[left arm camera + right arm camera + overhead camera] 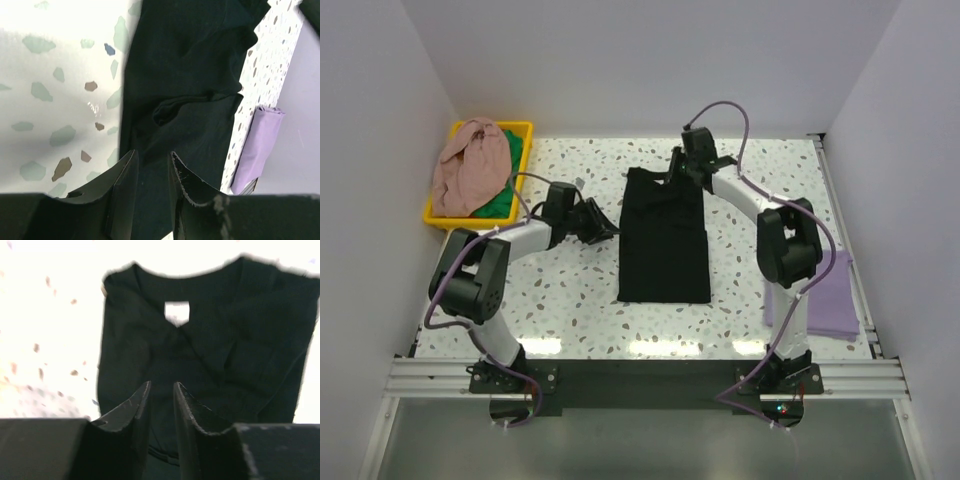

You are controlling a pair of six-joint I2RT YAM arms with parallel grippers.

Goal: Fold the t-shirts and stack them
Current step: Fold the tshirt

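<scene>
The black t-shirt (663, 250) lies flat mid-table as a long narrow rectangle, collar at the far end. My left gripper (603, 226) sits low at its left edge; in the left wrist view the gripper (152, 155) is open, with black cloth (190, 65) showing through the gap. My right gripper (678, 168) is over the collar end; in its own view the gripper (161, 385) stands open by a narrow gap above the cloth (210, 355). The lavender t-shirt (825, 295) lies folded at the right edge. The pink t-shirt (470, 165) and the green one (500, 203) are bunched in the bin.
A yellow bin (520, 127) stands at the far left corner. White walls close in the table on the left, back and right. The folded lavender cloth (257, 145) lies beside the right arm's base. Speckled tabletop (570, 290) shows around the black shirt.
</scene>
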